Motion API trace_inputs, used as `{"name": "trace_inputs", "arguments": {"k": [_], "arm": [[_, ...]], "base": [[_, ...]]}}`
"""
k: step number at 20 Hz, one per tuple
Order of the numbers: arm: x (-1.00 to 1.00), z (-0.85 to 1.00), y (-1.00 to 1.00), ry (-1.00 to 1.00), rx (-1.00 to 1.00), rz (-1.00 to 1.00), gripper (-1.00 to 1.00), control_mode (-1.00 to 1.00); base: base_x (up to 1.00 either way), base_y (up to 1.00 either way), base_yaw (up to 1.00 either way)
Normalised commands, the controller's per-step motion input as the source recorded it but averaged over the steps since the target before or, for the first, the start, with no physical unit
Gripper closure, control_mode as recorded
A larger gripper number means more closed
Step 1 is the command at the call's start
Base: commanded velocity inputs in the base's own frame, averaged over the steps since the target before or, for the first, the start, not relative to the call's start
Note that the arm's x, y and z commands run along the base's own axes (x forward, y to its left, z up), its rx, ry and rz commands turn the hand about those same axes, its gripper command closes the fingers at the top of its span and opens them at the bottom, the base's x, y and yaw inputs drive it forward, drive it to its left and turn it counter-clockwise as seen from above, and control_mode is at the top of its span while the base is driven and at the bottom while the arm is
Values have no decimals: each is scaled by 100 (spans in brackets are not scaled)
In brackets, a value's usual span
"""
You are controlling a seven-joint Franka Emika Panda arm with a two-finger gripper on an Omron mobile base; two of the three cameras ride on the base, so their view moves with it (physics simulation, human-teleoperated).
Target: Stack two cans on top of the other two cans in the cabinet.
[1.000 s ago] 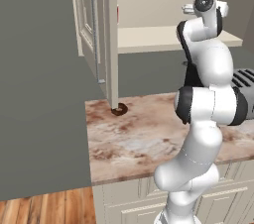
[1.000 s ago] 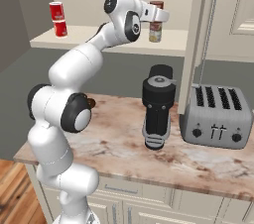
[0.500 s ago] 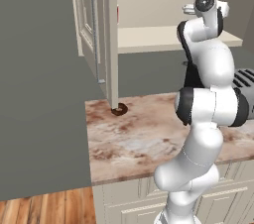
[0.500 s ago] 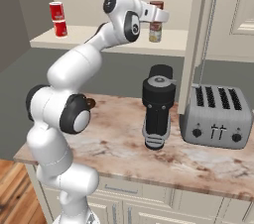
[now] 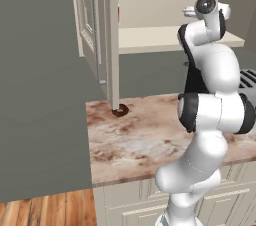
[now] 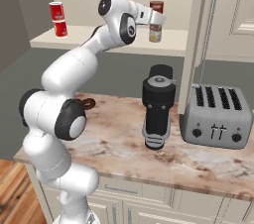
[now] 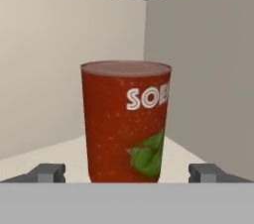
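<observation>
In the hand view a red can [image 7: 126, 124] with white letters and a green leaf stands upright between my gripper's [image 7: 127, 172] fingertips [image 7: 49, 172], with a gap on each side. The gripper is open. In the right base view this can [image 6: 157, 7] sits on a yellowish can [image 6: 155, 33] on the cabinet shelf [image 6: 114, 44], with the gripper [image 6: 157, 20] in front of the stack. At the shelf's left end, a red can [image 6: 56, 10] stands on another red can [image 6: 60, 28].
The open cabinet door [image 5: 95, 35] with its bar handle [image 5: 97, 25] stands left of the arm, and another door edge [image 6: 198, 34] hangs right of the shelf. On the counter [image 6: 124, 143] are a black appliance [image 6: 158, 106], a toaster [image 6: 216, 116] and a small brown object [image 5: 120, 111].
The fingers have spread a little wider away from the can's sides. The arm has shifted slightly and the cans have stayed in place.
</observation>
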Motion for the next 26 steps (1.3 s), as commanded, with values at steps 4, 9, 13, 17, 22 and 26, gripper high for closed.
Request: {"name": "trace_inputs", "arguments": {"k": [4, 9, 13, 17, 22, 26], "arm": [[-38, -7, 28, 0, 0, 1, -100, -100], [-51, -2, 27, 0, 0, 10, -100, -100], [-58, 0, 28, 0, 0, 17, -100, -100], [-60, 0, 27, 2, 0, 19, -100, -100], [-63, 0, 28, 3, 2, 19, -100, -100], [-66, 0, 34, 0, 0, 14, -100, -100]], "base": [[0, 0, 0], [0, 0, 0], [0, 0, 0], [0, 0, 0], [0, 0, 0], [0, 0, 0]]}}
